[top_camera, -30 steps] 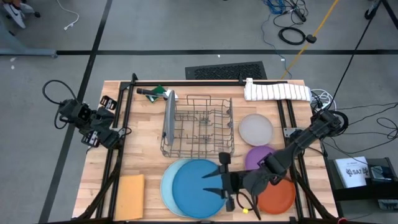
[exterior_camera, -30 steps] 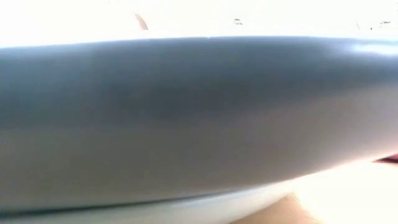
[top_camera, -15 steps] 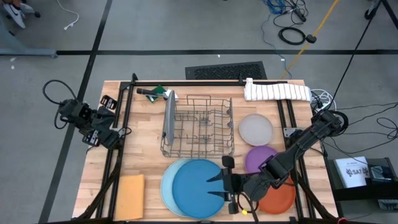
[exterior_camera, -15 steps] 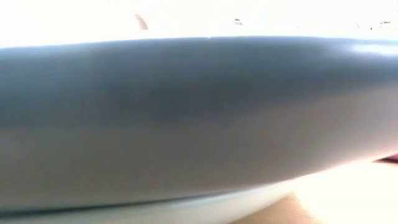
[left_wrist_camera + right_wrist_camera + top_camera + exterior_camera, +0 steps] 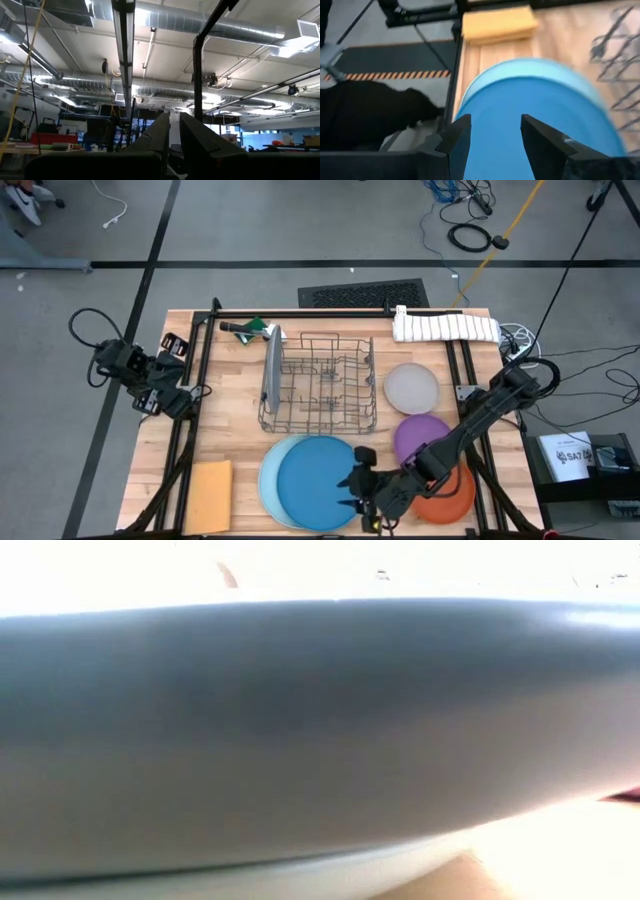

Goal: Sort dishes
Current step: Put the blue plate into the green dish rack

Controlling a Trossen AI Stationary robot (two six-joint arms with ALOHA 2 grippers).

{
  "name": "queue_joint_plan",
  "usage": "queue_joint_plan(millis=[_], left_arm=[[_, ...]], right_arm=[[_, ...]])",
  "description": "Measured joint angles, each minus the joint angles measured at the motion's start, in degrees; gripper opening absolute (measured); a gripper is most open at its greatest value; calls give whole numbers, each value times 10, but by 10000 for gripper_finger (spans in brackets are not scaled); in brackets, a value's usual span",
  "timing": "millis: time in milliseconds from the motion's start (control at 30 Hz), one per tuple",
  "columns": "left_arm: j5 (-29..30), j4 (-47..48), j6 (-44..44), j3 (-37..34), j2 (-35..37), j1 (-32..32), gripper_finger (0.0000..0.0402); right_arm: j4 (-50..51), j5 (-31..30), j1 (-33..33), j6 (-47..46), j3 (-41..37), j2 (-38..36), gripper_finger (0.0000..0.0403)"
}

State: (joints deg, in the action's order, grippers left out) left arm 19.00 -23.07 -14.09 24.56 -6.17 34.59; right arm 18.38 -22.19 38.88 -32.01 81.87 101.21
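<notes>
A bright blue plate (image 5: 318, 480) lies on a pale teal plate (image 5: 266, 480) at the table's near edge; their rims fill the low view (image 5: 300, 720). A grey-blue plate (image 5: 271, 367) stands on edge in the left end of the wire rack (image 5: 325, 385). Light grey (image 5: 412, 388), purple (image 5: 418, 432) and orange (image 5: 450, 498) plates lie flat on the right. My right gripper (image 5: 350, 492) (image 5: 492, 137) hangs open well above the blue plate's right edge, tilted down toward it. My left gripper (image 5: 174, 117) is shut, parked at the left edge and pointing up.
A flat tan sheet (image 5: 208, 495) lies at the near left corner. A rolled white towel (image 5: 445, 328) and a black-handled brush (image 5: 250, 330) lie along the far edge. Black frame posts run down both sides of the table.
My right gripper has sunk toward the blue plate's right edge, shifted a little toward the table's near edge, and rolled about its own axis. It has stayed open. The plates have not moved.
</notes>
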Motion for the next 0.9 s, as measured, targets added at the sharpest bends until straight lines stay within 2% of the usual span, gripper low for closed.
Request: queue_joint_plan(millis=[233, 467, 667, 900], left_arm=[[0, -4, 0, 0, 0, 0, 45], [0, -4, 1, 0, 0, 0, 45], [0, -5, 1, 0, 0, 0, 45], [0, -8, 1, 0, 0, 0, 45]], right_arm=[[-2, 62, 18, 23, 0, 57, 166], [2, 72, 46, 40, 0, 85, 170], [45, 72, 52, 44, 0, 110, 188], [50, 68, 51, 103, 0, 127, 195]])
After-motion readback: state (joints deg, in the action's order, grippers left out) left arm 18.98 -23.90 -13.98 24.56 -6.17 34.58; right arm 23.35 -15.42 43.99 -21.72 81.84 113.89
